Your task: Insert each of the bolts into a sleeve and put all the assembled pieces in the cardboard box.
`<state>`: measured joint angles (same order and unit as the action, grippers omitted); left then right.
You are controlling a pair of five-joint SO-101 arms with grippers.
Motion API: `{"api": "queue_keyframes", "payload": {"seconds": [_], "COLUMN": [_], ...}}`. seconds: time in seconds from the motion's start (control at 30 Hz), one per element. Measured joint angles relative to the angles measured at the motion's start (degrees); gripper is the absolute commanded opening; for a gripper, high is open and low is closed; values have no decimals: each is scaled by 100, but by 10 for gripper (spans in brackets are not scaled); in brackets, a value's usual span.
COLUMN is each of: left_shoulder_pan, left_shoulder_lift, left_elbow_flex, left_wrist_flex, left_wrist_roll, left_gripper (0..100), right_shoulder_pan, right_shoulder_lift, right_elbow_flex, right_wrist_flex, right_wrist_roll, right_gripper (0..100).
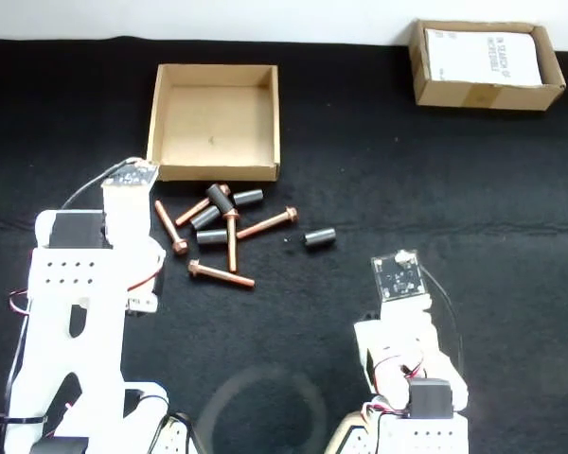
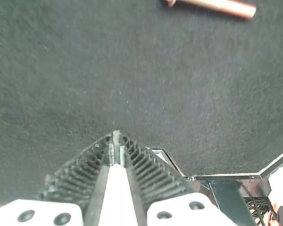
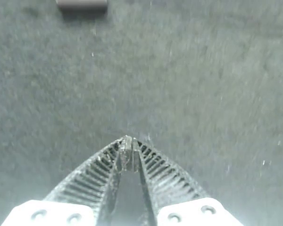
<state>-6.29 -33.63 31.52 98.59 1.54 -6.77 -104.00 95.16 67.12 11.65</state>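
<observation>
- Left gripper [image 2: 116, 141] is sitting pinched fully together, gripping nothing, over the black mat [image 2: 132, 70] well in front of the near left corner of the cardboard box [image 1: 213, 172].
- Right gripper [image 3: 127, 143] is likewise sitting closed and empty, well apart from the box, off its near right side.
- Bolts [image 1: 232, 244] and sleeves [image 1: 249, 198] are lying loose in a heap just in front of the box, all outside it.
- Lone sleeve [image 1: 320, 238] is lying beside the heap, toward the right arm.
</observation>
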Motion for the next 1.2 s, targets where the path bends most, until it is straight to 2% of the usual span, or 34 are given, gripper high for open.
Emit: {"api": "queue_keyframes", "payload": {"seconds": [0.27, 0.47, 0.63, 0.9, 1.07, 1.2], "left_shoulder_pan": [0, 0, 0, 0, 0, 0], "left_shoulder_lift": [0, 0, 0, 26, 44, 44], "left_elbow_flex": [-870, -1248, -1292, -1310, -1301, -932], "left_wrist_flex": [-132, -176, -695, -1037, -1116, -1582], "left_wrist_roll": [0, -554, -668, -668, -668, -668], "left_gripper": [17, 13, 13, 13, 13, 13], "right_shoulder_pan": [-18, -26, -26, 492, 431, -44], "right_shoulder_lift": [0, 0, 651, 3473, 5415, 6804], "right_elbow_flex": [-229, -1081, -2136, -4457, -5987, -6848], "right_wrist_flex": [-1029, -1178, -923, -369, 193, 765], "right_wrist_roll": [35, 1319, 1512, 299, -651, -1152], "right_gripper": [9, 9, 9, 9, 9, 9]}}
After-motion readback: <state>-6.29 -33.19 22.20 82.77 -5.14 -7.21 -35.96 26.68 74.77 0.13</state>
